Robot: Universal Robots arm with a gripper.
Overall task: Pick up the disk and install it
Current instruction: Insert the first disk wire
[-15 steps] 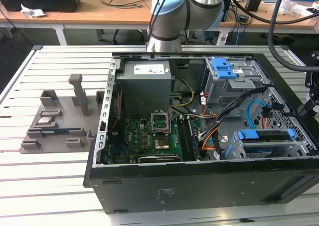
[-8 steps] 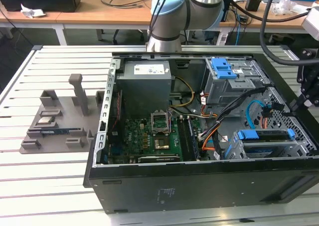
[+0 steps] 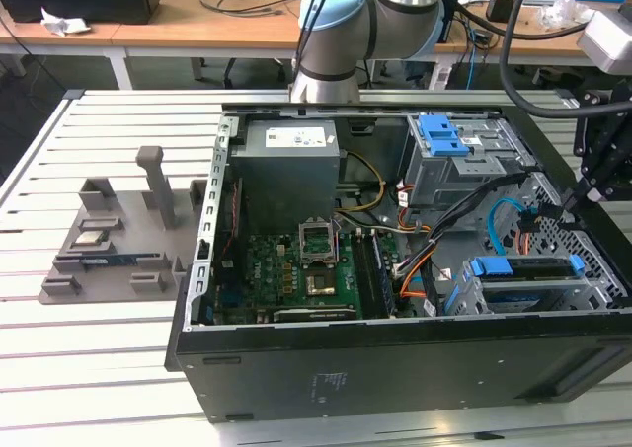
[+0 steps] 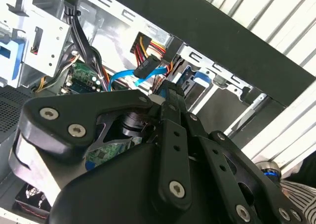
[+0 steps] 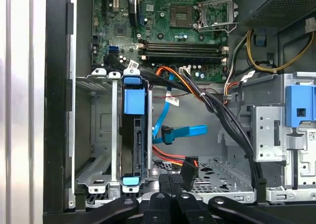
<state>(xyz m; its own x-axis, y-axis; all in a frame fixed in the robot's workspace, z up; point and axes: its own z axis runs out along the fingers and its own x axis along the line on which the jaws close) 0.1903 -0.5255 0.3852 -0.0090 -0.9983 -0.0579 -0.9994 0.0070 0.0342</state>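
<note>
The open computer case (image 3: 197, 269) lies on its side on a slatted white table (image 3: 99, 388), and most of what matters sits inside it. In the exterior view a green circuit board (image 3: 296, 279) covers the floor of the case, a big grey box (image 3: 286, 176) with a white label stands behind it, and a grey metal cage (image 3: 454, 171) with a blue latch occupies the far corner. The disk (image 3: 523, 269), marked by its blue frame, sits on edge in the drive bay at the near corner on the exterior view's right, between the bay's metal walls. The first wrist view looks straight down on that bay: the disk (image 5: 134, 140) stands slotted in the rack with blue tabs at both ends, an empty slot beside it, and a flat blue cable (image 5: 180, 132) with a black plug lying loose nearby among black and orange wires. The gripper (image 5: 170, 187) hangs over the perforated case floor just beside the bay, its fingers pressed together with nothing between them. The second wrist view shows the gripper's black linkage (image 4: 168, 150) close up, with the blue cable (image 4: 148, 70) beyond it. Only the exterior view takes in the grey parts tray (image 3: 109, 260) on the table outside the case, well apart on that view's left.
</note>
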